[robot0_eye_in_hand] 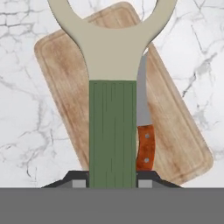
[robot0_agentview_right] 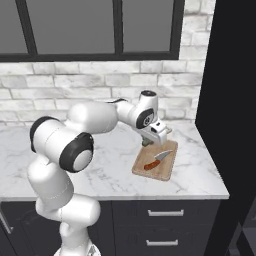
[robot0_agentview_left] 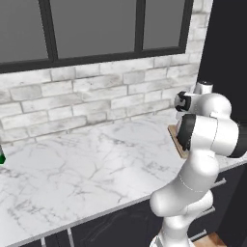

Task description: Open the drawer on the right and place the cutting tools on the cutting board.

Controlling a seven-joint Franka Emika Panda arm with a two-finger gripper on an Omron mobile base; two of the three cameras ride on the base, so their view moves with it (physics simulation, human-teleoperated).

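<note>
The two-finger gripper (robot0_eye_in_hand: 112,181) is clamped on the slim green-handled peeler with a pale Y-shaped head (robot0_eye_in_hand: 112,127), whose long axis runs crosswise to the fingers, head out to one side. It hangs above the small light-brown wooden cutting board (robot0_eye_in_hand: 65,83) on the white marble counter (robot0_agentview_right: 105,165). The small knife with a reddish-brown handle and silver blade (robot0_agentview_right: 156,159) lies flat on that board, roughly parallel to the peeler in the hand view.

Glossy white arm (robot0_agentview_right: 65,150), dark joint bands.
</note>
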